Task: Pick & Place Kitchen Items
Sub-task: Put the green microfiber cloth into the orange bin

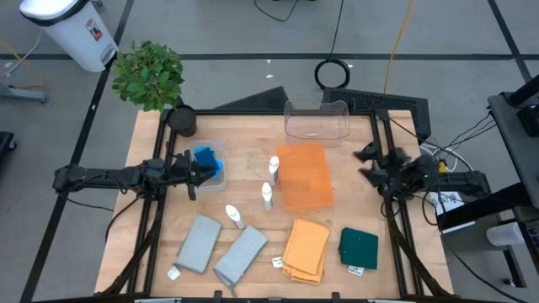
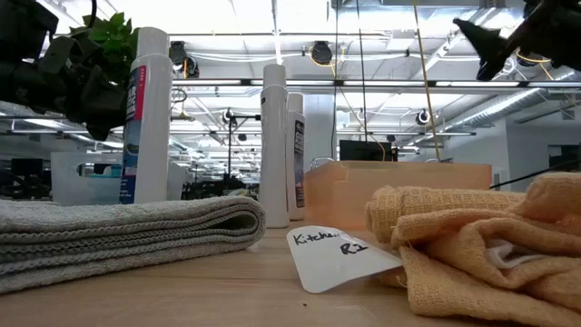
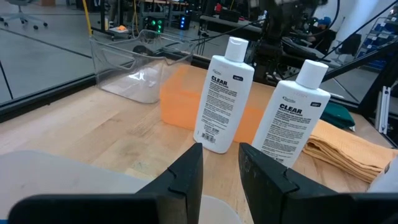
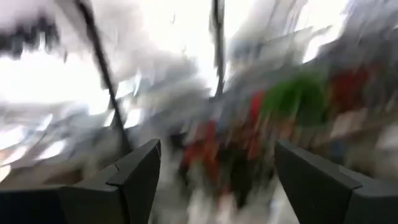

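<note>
Three white bottles [image 1: 274,166] [image 1: 267,195] [image 1: 234,216] stand upright mid-table beside the orange tray [image 1: 303,177]. Blue sponges [image 1: 207,160] lie in a small clear bin at the left. Two grey cloths [image 1: 198,244] [image 1: 241,254], an orange cloth [image 1: 306,248] and a dark green cloth [image 1: 359,248] lie folded along the near edge. My left gripper [image 1: 199,173] [image 3: 221,152] hovers by the sponge bin, pointing at two of the bottles [image 3: 224,102], its fingers a narrow gap apart on nothing. My right gripper [image 1: 364,164] [image 4: 217,149] is at the right edge, wide open and tipped upward, holding nothing.
A larger clear bin [image 1: 317,120] stands at the far edge behind the tray. A plant [image 1: 150,74] in a dark pot sits at the far left corner. White tags [image 2: 340,254] lie by the cloths. Bare wood shows between the bottles and the left arm.
</note>
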Available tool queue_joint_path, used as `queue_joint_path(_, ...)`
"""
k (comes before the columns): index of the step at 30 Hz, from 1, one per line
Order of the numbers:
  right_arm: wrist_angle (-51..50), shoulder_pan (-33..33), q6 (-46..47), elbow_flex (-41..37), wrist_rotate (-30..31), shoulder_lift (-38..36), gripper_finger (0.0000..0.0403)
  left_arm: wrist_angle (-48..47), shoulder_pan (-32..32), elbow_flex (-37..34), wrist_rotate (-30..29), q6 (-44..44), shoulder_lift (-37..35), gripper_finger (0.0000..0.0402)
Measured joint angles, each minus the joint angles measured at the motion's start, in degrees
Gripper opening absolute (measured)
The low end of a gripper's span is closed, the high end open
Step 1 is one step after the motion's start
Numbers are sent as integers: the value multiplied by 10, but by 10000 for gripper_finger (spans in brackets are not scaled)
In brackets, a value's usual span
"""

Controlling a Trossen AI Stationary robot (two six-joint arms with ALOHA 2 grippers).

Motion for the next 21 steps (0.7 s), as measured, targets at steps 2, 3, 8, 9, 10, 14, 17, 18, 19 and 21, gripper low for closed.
queue_joint_path(2, -116, 2, 36, 49, -56, 36, 279, 0, 0, 0, 0, 0, 0, 108)
queue_joint_path(3, -162, 2, 48, 85, -70, 57, 279, 0, 0, 0, 0, 0, 0, 108)
queue_joint_path(8, -504, 11, 83, 257, -171, 194, 279, 0, 0, 0, 0, 0, 0, 108)
queue_joint_path(9, -565, 15, 88, 281, -190, 223, 279, 0, 0, 0, 0, 0, 0, 108)
queue_joint_path(10, -613, 19, 95, 301, -205, 250, 279, 0, 0, 0, 0, 0, 0, 108)
queue_joint_path(14, -738, 49, 113, 325, -231, 328, 279, 0, 0, 0, 0, 0, 0, 108)
queue_joint_path(17, -765, 77, 114, 309, -229, 377, 279, -1, 0, 0, 0, -1, 0, 108)
queue_joint_path(18, -764, 88, 115, 304, -231, 388, 279, -1, 0, 0, 0, -1, 0, 108)
queue_joint_path(19, -750, 98, 116, 297, -234, 399, 279, -1, 0, 0, 0, -1, 0, 108)
queue_joint_path(21, -708, 120, 129, 277, -246, 420, 279, -1, 0, 0, 0, -1, 0, 108)
